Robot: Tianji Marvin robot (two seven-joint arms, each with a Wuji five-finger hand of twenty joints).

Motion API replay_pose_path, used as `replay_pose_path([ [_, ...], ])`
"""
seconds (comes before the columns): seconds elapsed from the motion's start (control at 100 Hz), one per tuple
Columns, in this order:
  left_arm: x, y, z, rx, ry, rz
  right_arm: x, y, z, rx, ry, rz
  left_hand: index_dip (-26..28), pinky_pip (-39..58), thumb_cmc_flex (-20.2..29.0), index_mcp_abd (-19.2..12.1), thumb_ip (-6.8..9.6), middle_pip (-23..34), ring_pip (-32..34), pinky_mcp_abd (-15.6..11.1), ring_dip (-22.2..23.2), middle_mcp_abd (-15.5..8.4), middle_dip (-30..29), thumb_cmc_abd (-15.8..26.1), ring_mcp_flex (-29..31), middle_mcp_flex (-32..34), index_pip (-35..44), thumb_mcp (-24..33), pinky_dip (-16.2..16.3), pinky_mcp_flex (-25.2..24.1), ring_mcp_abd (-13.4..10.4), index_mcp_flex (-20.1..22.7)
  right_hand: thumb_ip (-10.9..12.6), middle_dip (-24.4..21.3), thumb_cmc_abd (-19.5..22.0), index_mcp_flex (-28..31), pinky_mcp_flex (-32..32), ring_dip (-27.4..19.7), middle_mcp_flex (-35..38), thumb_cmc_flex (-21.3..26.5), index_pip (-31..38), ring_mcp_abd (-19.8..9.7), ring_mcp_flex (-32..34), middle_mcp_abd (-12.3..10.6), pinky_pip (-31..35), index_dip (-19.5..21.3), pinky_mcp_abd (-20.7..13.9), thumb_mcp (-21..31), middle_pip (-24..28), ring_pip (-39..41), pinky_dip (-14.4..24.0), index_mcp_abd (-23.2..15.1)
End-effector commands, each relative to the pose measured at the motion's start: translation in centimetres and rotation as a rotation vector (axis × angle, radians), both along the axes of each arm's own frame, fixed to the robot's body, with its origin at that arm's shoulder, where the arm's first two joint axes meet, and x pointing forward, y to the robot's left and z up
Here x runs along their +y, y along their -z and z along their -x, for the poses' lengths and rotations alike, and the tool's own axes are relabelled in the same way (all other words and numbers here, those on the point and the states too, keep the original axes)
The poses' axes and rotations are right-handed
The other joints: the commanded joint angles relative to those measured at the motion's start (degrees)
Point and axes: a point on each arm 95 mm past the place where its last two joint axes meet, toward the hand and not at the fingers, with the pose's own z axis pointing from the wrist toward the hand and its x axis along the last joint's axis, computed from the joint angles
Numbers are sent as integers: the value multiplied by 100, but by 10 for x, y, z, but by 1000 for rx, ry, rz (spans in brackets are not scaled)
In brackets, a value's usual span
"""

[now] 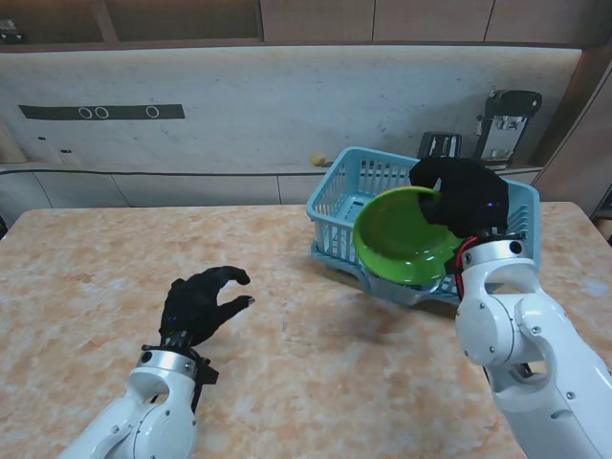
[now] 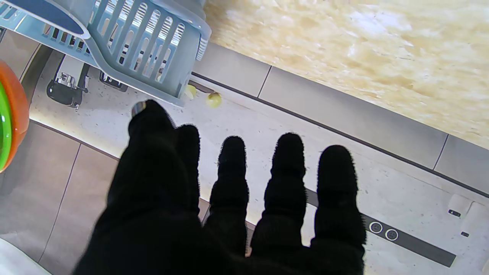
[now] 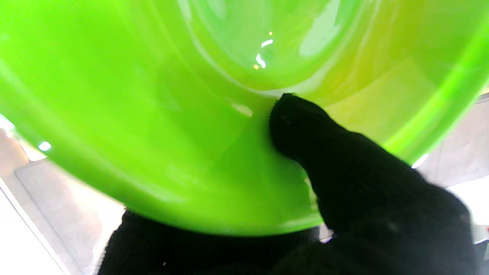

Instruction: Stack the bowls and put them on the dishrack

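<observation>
My right hand (image 1: 469,196) is shut on a green bowl (image 1: 406,234), held tilted with its inside facing me, over the front of the light blue dishrack (image 1: 344,196). In the right wrist view my thumb (image 3: 305,130) presses inside the green bowl (image 3: 191,114) and the other fingers wrap under it. At the edge of the left wrist view an orange bowl (image 2: 19,110) shows around the green one, so the two are nested. My left hand (image 1: 203,304) is held open above the table at the left, fingers apart (image 2: 286,172), holding nothing.
The dishrack (image 2: 145,49) stands right of centre at the back of the marbled table (image 1: 287,382). Behind the table are a low ledge with a small yellow object (image 1: 316,161) and a black appliance (image 1: 507,120).
</observation>
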Motion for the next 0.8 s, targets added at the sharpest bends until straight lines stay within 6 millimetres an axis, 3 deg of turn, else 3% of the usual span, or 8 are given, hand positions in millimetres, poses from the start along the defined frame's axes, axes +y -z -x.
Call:
replay_pose_path([
  [0.0,-3,1,0,13,12,4,-8,-7,-9,-2,24,0,140,86,111,-145,151,-6,19,60,65,-21,48,175,37,57,52,-96,76,-38,29,109,372,60,1098,523,-10,313,-104,927,1120,-585,188,-252,-52,351,-396,544,-33,139,140,-860],
  [0.39,-3,1,0,15,16,4,-31,-18,-42,2,86,56,142,86,105,-140,152,-10,19,55,65,-22,46,183,44,53,49,-96,75,-32,33,110,276,0,1301,315,-204,341,-385,1087,1102,-630,-62,-247,-387,308,-468,132,-72,-24,259,-884],
  [0.79,-7,1,-2,19,34,6,-40,-28,-74,27,99,164,146,83,108,-139,152,-11,15,57,64,-16,46,182,42,55,50,-94,74,-37,39,110,204,-80,1482,207,-433,343,-610,1218,980,-659,-291,-226,-612,181,-492,-177,-112,-148,222,-829],
])
